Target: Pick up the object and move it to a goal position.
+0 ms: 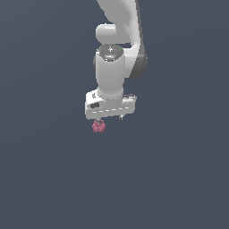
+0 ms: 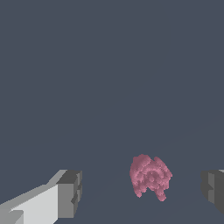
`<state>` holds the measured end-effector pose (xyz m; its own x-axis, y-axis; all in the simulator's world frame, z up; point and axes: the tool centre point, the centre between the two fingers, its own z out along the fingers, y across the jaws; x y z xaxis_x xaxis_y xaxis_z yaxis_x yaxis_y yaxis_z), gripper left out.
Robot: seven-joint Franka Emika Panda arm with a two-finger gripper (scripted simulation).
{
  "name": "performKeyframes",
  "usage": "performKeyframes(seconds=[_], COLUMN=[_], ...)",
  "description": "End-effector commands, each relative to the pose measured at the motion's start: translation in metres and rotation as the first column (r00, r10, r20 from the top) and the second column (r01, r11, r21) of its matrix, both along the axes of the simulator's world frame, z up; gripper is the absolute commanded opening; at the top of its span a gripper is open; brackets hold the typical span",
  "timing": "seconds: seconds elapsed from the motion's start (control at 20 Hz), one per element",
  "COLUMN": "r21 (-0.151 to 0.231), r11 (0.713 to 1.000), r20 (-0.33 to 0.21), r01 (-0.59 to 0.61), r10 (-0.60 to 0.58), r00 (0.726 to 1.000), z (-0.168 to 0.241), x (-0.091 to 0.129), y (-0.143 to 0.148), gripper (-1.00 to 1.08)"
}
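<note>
1. Hovering over the pink bumpy object (image 1: 99,127), the gripper (image 1: 109,118) hangs from the white arm (image 1: 117,49) with its palm facing down. In the exterior view the berry-like cluster sits just under the hand, at about 7 o'clock from the hand's middle.

2. Fingers: spread wide. The wrist view shows one finger pad (image 2: 70,192) and the other pad (image 2: 213,190) well apart, with the object (image 2: 150,177) in the gap between them and touching neither. It lies nearer one pad than the other, so the hand is not centred on it.

3. Object location: on or close to the flat dark grey ground (image 1: 44,179). Cannot tell from these renders whether it rests on the surface or how much height is left between it and the fingertips.

4. Done so far, judging by the layout: the approach and rough alignment. The object is bracketed by the fingers.

5. Not yet done: the close, the lift and the carry to the goal. Nothing is gripped.

6. Goal position: no marker is visible in either view, so cannot say where it is or how far off.

7. Overall call: early stage, pre-grasp. Next step probably needs a small sideways correction or a short drop, then a squeeze on the cluster.
</note>
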<state>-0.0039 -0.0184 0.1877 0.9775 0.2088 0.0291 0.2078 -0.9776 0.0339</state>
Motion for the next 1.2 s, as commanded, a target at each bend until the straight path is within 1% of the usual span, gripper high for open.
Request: performKeyframes(seconds=[0.0, 0.25, 0.55, 0.85, 1.15], r21=[-0.002, -0.006, -0.007, -0.006, -0.002], r11=[0.999, 0.985, 0.950, 0.895, 0.821], r20=[-0.003, -0.011, -0.021, -0.030, -0.037], r01=[-0.052, -0.171, -0.311, -0.446, -0.571], r10=[0.052, 0.170, 0.311, 0.445, 0.570], r00=[0.999, 0.985, 0.950, 0.895, 0.821], z=[-0.004, -0.014, -0.025, -0.036, -0.047], x=[-0.002, -0.006, -0.011, -0.016, -0.022], y=[-0.004, -0.012, -0.021, -0.029, -0.038], gripper=[1.00, 1.00, 1.00, 1.00, 1.00])
